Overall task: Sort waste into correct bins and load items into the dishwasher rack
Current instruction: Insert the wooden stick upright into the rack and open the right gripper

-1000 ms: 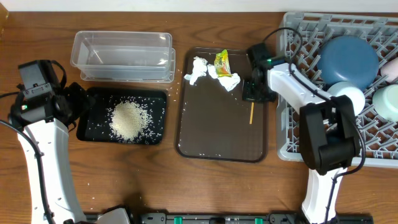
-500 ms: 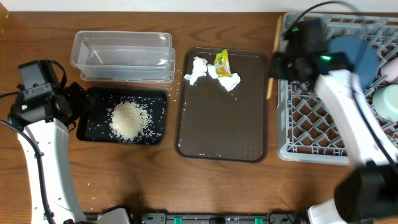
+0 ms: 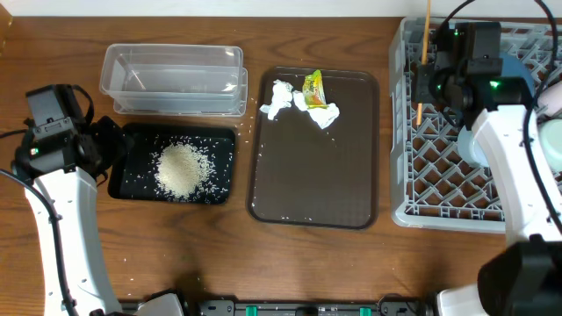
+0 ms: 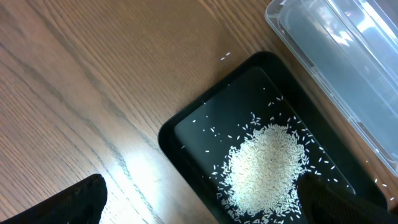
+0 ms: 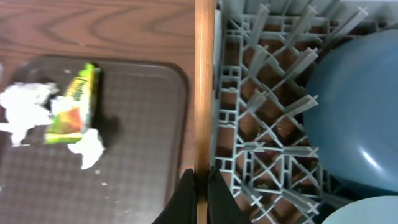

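Finding: right jaws clenched on the thin wooden stick [image 5: 204, 87], which extends ahead of them along the dishwasher rack [image 5: 261, 143] rim. Risk: if released here, it may topple outward onto the tabletop [image 5: 112, 25] or drop through the grid. The left jaws are released, empty.

White links [image 3: 61, 219], black joints [image 3: 53, 110], cables [image 3: 16, 187]; green light [image 3: 493, 85]; right tool [image 5: 200, 179] black.

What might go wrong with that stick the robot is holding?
The stick is thin and the right gripper pinches it with just its fingertips, so it may slip. It hangs right over the rack's left edge, so it might land outside on the table. The rack floor is open grid; the stick might fall through.
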You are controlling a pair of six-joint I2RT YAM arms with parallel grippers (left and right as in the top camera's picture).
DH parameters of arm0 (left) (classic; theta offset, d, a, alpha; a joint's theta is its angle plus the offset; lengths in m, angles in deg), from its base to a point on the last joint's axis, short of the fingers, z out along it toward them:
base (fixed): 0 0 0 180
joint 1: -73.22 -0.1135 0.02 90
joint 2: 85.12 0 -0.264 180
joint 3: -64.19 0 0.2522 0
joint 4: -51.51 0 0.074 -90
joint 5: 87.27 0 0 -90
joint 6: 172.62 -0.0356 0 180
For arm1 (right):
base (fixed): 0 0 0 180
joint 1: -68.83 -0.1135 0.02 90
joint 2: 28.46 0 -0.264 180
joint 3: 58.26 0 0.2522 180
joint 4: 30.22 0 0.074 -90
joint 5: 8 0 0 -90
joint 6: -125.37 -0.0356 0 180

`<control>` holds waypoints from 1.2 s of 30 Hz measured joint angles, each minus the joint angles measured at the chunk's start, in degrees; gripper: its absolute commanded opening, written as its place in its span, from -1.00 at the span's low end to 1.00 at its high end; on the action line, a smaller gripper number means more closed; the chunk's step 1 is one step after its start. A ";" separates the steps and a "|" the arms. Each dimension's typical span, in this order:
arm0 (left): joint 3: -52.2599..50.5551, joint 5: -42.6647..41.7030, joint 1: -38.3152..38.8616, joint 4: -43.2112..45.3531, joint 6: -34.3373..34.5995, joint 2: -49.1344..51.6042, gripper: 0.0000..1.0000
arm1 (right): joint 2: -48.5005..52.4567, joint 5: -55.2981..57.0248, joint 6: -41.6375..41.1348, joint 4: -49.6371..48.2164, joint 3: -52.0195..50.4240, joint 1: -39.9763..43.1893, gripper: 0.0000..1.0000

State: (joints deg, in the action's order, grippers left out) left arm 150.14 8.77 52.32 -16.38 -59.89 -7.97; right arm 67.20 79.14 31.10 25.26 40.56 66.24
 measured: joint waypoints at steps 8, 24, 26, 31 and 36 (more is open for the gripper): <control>0.00 0.00 0.00 0.02 0.00 0.00 1.00 | 8.15 2.21 0.37 -0.28 0.00 1.40 -0.07; 0.00 0.00 0.00 0.02 0.00 0.00 1.00 | 7.80 -6.73 -3.48 3.19 -0.07 0.28 0.35; 0.00 -0.02 0.00 0.00 0.00 0.00 1.00 | 6.03 -10.69 -3.87 1.81 -0.09 -0.72 0.78; 0.00 0.00 0.00 0.00 0.00 0.00 1.00 | 2.40 -20.96 -4.15 -3.37 -0.04 -3.91 0.99; 0.00 0.00 0.00 0.00 0.00 0.00 1.00 | 1.99 -25.99 -4.24 -6.95 -0.07 -9.53 0.98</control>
State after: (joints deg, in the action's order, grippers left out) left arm 150.14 8.77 52.32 -16.38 -59.89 -7.97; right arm 69.19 53.16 26.86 18.31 40.50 56.71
